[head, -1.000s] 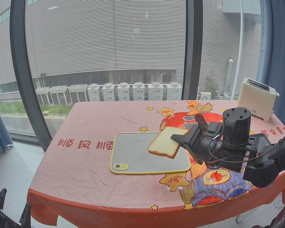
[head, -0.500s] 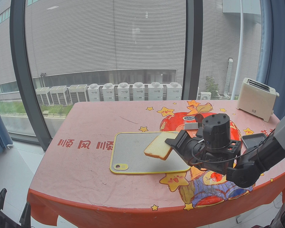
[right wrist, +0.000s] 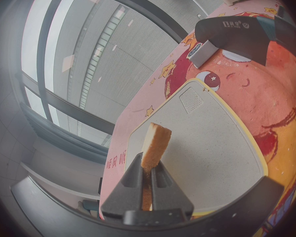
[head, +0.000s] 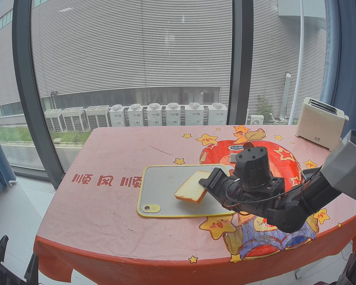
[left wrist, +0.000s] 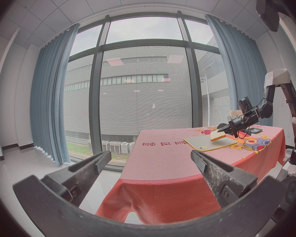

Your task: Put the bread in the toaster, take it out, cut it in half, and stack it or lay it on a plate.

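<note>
Pinching the bread by one edge, my right gripper holds the slice tilted low over the grey cutting board, near its middle. Whether the lower corner touches the board I cannot tell. The board lies flat on the pink table. The toaster stands at the far right corner, well apart from the slice. A dark object, perhaps a knife, lies just beyond the board. My left gripper hangs off the table's left side, its fingers spread wide.
</note>
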You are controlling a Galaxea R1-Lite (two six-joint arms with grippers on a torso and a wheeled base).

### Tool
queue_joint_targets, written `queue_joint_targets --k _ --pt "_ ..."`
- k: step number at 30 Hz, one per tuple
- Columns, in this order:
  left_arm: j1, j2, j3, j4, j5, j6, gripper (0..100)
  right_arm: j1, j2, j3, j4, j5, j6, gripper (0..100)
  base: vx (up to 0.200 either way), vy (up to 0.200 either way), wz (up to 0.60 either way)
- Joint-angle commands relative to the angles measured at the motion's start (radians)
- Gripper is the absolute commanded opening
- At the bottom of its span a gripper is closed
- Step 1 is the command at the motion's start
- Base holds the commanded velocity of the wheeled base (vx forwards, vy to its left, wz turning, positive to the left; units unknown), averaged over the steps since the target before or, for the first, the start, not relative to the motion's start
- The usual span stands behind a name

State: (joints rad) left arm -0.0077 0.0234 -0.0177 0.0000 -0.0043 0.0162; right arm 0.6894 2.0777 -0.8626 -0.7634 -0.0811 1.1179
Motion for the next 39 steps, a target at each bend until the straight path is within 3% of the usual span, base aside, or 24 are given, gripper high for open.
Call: queue_joint_targets --k 1,9,26,27,39 --pt "0.000 0.001 0.018 0.000 0.000 -0.001 100 -0.008 0.025 -0.072 0.062 0.003 0.002 0 0.000 0.000 0.00" --pt "0.000 0.001 0.018 0.000 0.000 0.001 100 -0.008 0.068 -0.131 0.088 -0.002 0.003 0 0.000 0.000 0.00" --pt "0.000 0.001 0.016 0.000 0.000 -0.001 100 -0.011 0.071 -0.130 0.096 -0.011 0.010 0 0.000 0.000 0.00" --pt "0.000 0.001 0.018 0.000 0.000 -0.001 100 -0.010 0.070 -0.130 0.096 -0.011 0.008 100 0.000 0.000 0.00" --pt "0.000 0.001 0.018 0.000 0.000 -0.001 100 0.012 0.018 -0.257 0.338 -0.011 0.008 100 0.000 0.000 0.00"
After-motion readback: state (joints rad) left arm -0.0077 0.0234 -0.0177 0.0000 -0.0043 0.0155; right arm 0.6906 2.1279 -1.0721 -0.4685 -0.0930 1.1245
